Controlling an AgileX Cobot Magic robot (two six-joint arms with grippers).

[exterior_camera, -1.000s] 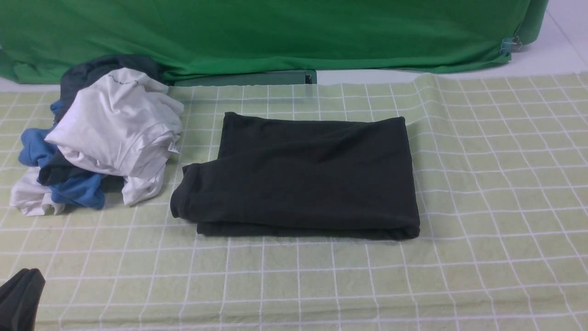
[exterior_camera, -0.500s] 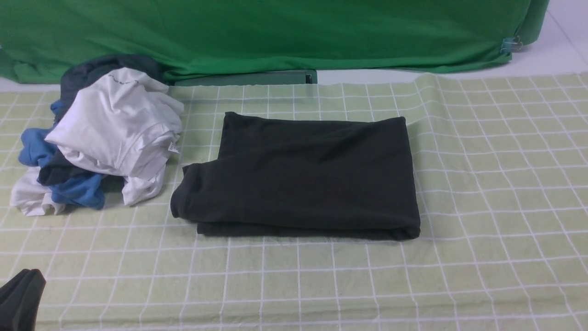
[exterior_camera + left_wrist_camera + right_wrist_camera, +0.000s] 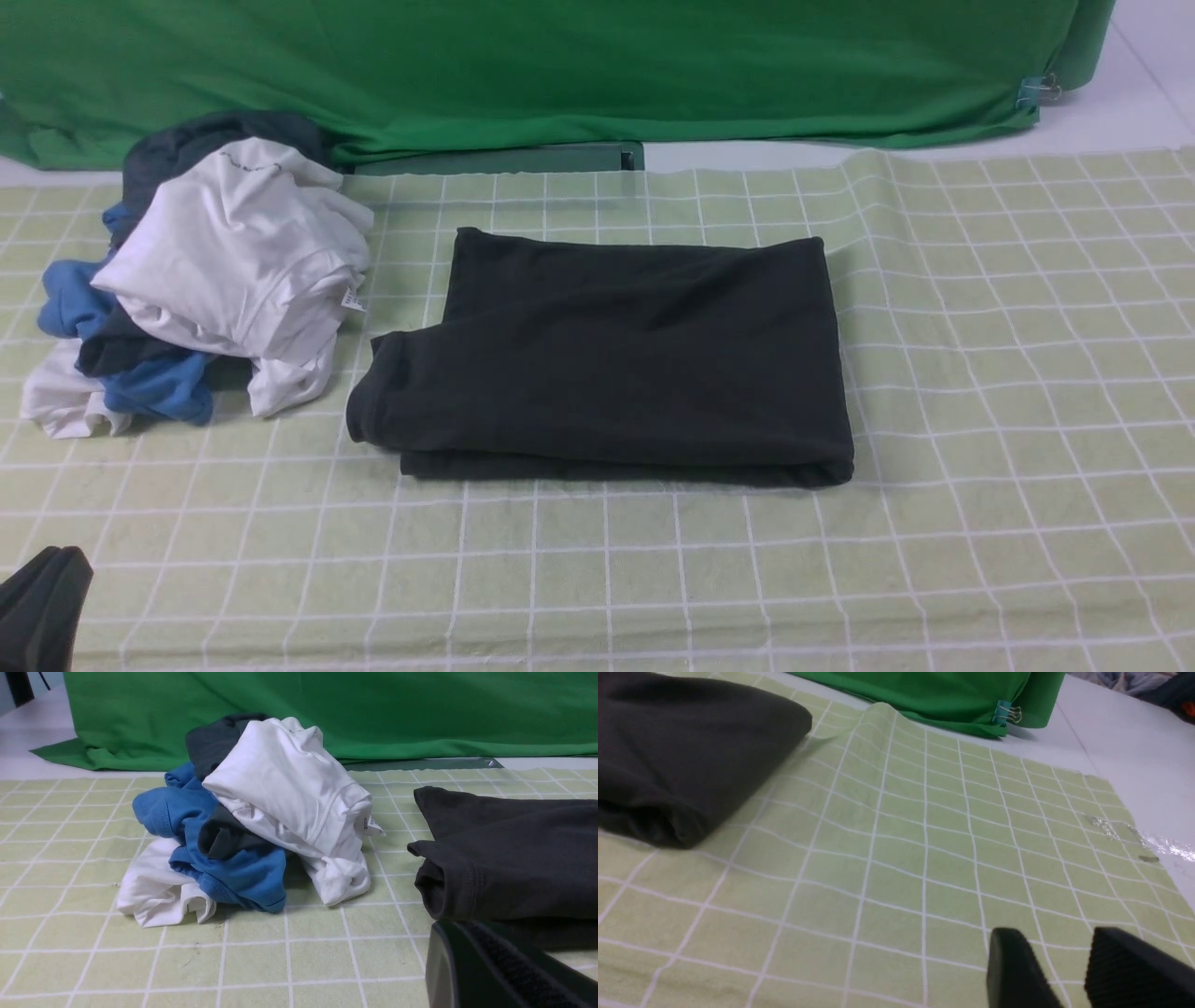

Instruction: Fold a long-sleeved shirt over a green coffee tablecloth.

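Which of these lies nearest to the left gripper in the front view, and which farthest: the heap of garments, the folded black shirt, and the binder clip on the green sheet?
From the left gripper at the near left corner:
1. Heap of garments, left side.
2. Black shirt, folded at the centre.
3. Binder clip, far right, on the green sheet.

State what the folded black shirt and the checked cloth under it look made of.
Black shirt: soft matte knit, probably cotton jersey; it folds in thick rounded edges and shows a stitched cuff hem. Checked tablecloth: thin woven fabric, pale green with white grid lines, matte, rippling at its far edge; the fibre cannot be told.
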